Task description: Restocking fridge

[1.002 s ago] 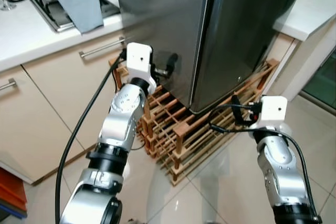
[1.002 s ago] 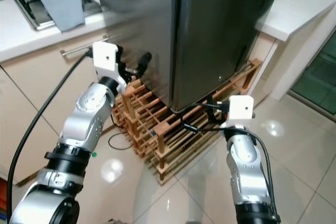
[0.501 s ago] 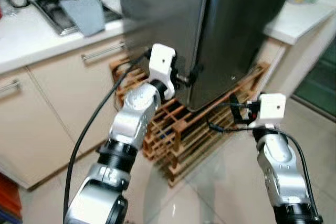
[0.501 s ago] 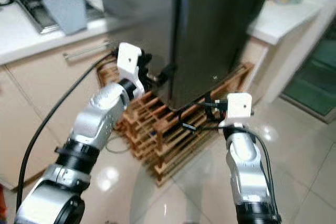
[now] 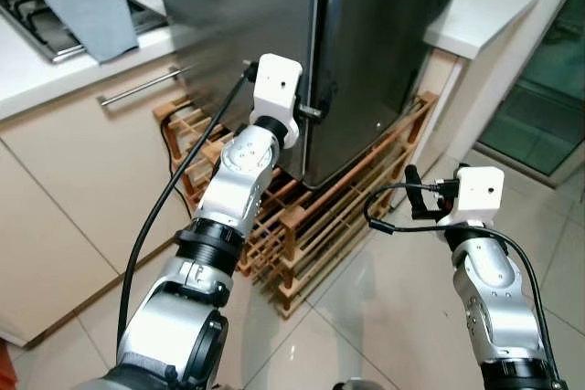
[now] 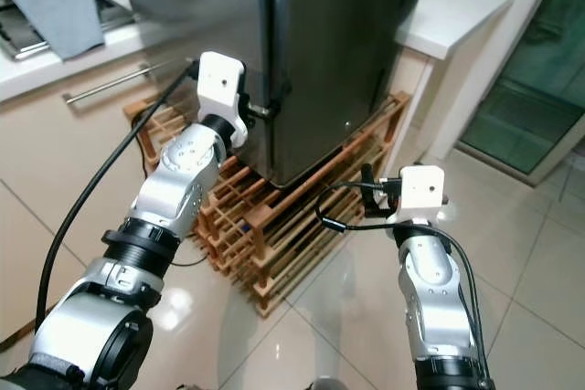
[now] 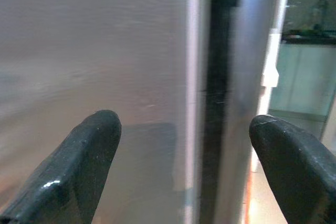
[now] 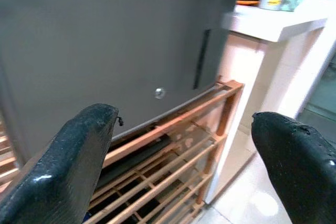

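The fridge (image 5: 384, 52), a dark steel unit, stands on a wooden slatted rack (image 5: 338, 226) on the tiled floor, between a cabinet run with a white worktop (image 5: 55, 70) on the robot's left and a second white worktop (image 5: 475, 20) on its right. Its door is shut. The relation that governs the coming move is the vertical corner seam (image 7: 212, 98) where the side panel meets the door front: it runs straight up and down, and the left gripper (image 5: 315, 109) is raised at that corner, low on the cabinet. In the left wrist view the seam lies between the two black fingers (image 7: 84, 161), nearer one than the other, with the fingers spread wide and nothing held; they appear close to the steel, but contact cannot be confirmed. The right gripper (image 5: 413, 200) is held lower and well apart from the fridge, out over the floor in front of the rack on the door side; its fingers (image 8: 73, 166) are likewise spread wide and empty, looking at the lower door face and the rack beneath. In my judgement the left arm is the nearer and better placed to work the door edge, and the pull would have to run across the seam's upright axis, not along it. No stock for the fridge can be made out.
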### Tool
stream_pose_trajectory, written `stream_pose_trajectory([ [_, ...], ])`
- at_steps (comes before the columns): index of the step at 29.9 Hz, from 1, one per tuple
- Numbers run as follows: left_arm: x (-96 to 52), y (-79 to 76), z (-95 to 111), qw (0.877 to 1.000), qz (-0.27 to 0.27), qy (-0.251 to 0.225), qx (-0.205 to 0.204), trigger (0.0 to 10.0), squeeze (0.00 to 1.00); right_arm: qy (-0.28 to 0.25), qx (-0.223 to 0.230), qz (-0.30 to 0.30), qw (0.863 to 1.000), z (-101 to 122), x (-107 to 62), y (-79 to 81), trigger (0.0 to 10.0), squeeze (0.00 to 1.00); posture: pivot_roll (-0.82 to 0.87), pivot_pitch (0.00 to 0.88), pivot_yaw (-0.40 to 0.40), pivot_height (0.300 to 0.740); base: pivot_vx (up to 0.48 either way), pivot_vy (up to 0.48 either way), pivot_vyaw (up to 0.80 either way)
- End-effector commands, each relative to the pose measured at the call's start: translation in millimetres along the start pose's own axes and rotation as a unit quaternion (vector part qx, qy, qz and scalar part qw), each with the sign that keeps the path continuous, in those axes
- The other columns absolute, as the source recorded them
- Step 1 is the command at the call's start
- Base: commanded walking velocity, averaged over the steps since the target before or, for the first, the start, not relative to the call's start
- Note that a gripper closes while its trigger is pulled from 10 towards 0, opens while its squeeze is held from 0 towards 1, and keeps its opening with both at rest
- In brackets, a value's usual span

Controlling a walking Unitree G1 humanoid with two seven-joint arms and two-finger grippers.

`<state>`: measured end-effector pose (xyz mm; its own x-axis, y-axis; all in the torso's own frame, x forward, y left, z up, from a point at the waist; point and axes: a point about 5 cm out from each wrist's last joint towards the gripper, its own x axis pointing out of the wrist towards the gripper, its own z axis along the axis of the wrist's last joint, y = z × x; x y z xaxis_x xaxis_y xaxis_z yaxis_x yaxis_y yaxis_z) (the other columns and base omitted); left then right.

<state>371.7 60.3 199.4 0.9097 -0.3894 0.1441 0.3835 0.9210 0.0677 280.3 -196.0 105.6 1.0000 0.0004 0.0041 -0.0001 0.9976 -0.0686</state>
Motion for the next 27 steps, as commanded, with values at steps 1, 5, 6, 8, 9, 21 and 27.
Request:
stream_pose_trajectory([
  [1, 1.0, 1.3, 6.9, 1.0, 0.003, -0.015, -0.001, 10.0, 0.0, -0.005, -0.001, 0.001, 1.0, 2.8, -0.7, -1.0, 10.0, 0.0, -0.24, 0.0, 0.014, 0.74, 0.0, 0.0, 0.0],
  [5, 2.2, -1.9, -2.5, 1.0, -0.005, 0.002, -0.009, 10.0, 0.0, 0.0, 0.001, 0.005, 1.0, -0.2, -1.1, 0.3, 10.0, 0.0, -0.23, 0.0, 0.009, 0.74, 0.0, 0.0, 0.0],
  [6, 3.8, -3.8, -3.2, 1.0, -0.009, 0.004, -0.016, 10.0, 0.0, 0.001, 0.001, 0.008, 1.0, -0.5, -1.0, 1.6, 10.0, 0.0, -0.23, 0.0, 0.01, 0.74, 0.0, 0.0, 0.0],
  [8, 6.8, -7.4, -2.5, 1.0, -0.015, 0.004, -0.027, 10.0, 0.0, 0.001, 0.001, 0.011, 1.0, -0.4, -0.7, 3.1, 10.0, 0.0, -0.23, 0.0, 0.009, 0.74, 0.0, 0.0, 0.0],
  [9, 7.9, -9.0, -1.9, 0.999, -0.017, 0.003, -0.03, 10.0, 0.0, 0.0, 0.001, 0.011, 1.0, -0.2, -0.5, 3.3, 10.0, 0.0, -0.23, 0.0, 0.009, 0.74, 0.0, 0.0, 0.0],
  [21, 24.3, -39.9, 0.5, 0.995, -0.07, 0.014, -0.065, 10.0, 0.0, -0.001, -0.001, 0.015, 1.0, 0.8, -1.6, 0.9, 10.0, 0.0, -0.25, 0.0, 0.005, 0.74, 0.0, 0.0, 0.0],
  [27, 29.9, -45.8, 5.1, 0.995, -0.077, 0.01, -0.065, 10.0, 0.0, 0.0, 0.0, 0.016, 1.0, 0.6, -1.6, 1.8, 10.0, 0.0, -0.26, 0.0, 0.009, 0.74, 0.0, 0.0, 0.0],
])
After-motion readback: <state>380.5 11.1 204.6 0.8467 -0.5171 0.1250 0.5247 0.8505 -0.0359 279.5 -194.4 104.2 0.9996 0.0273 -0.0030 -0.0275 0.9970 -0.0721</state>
